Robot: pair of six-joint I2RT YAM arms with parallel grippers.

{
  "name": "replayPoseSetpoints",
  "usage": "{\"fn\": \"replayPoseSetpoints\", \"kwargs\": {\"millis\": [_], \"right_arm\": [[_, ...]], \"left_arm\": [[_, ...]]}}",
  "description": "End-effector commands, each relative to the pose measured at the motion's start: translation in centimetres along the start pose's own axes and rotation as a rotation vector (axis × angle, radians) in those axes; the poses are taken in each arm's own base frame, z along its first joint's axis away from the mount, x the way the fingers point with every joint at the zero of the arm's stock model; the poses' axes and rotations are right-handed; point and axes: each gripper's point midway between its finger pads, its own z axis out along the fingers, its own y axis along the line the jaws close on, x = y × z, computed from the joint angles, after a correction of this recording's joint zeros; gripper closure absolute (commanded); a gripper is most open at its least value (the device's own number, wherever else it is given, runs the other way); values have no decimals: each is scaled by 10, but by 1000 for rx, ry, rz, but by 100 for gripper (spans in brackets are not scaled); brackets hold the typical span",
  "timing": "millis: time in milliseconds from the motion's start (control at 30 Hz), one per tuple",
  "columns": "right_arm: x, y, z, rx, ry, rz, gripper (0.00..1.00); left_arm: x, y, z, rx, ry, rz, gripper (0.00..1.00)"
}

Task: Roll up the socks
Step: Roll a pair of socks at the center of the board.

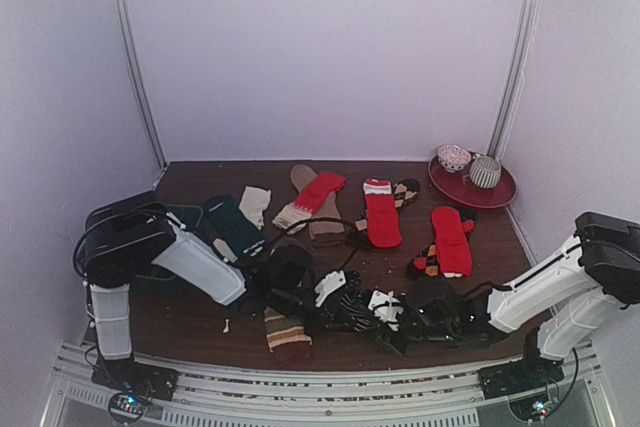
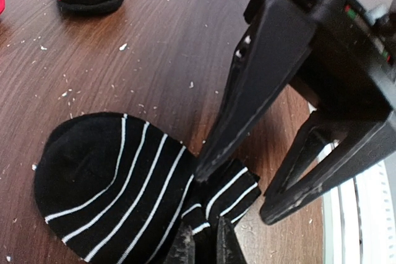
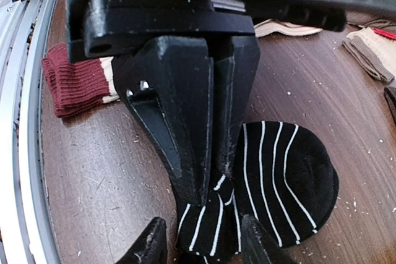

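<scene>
A black-and-white striped sock (image 2: 105, 177) lies on the brown table near the front edge, with one end folded up. It also shows in the right wrist view (image 3: 284, 171) and, small, in the top view (image 1: 352, 307). My left gripper (image 2: 206, 230) is shut on the folded end, and the right wrist view shows it (image 3: 216, 180) with its fingers pressed together. My right gripper (image 3: 204, 239) is open, one finger on each side of the same folded end. It faces the left gripper from the right (image 2: 234, 195). Both grippers meet in the top view (image 1: 345, 304) (image 1: 388, 312).
A tan sock with a maroon cuff (image 1: 287, 332) lies just left of the grippers. Red socks (image 1: 382, 215) (image 1: 452, 239), an argyle sock (image 1: 425, 260), a dark teal sock (image 1: 235, 225) and a cream sock (image 1: 255, 204) lie farther back. A red plate (image 1: 495, 195) holds rolled socks at the back right.
</scene>
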Motion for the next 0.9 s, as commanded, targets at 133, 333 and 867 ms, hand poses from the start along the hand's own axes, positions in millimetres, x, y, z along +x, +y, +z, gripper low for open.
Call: {"fn": "replayPoseSetpoints", "kwargs": {"millis": [133, 333, 867], "right_arm": [[3, -3, 13, 30, 40, 37, 83], [16, -6, 13, 55, 68, 167, 100], [69, 11, 4, -73, 138, 584, 100]], "left_arm": [[113, 2, -2, -19, 334, -191, 100], [105, 5, -3, -36, 314, -178, 93], [-30, -1, -51, -173, -141, 256, 39]]}}
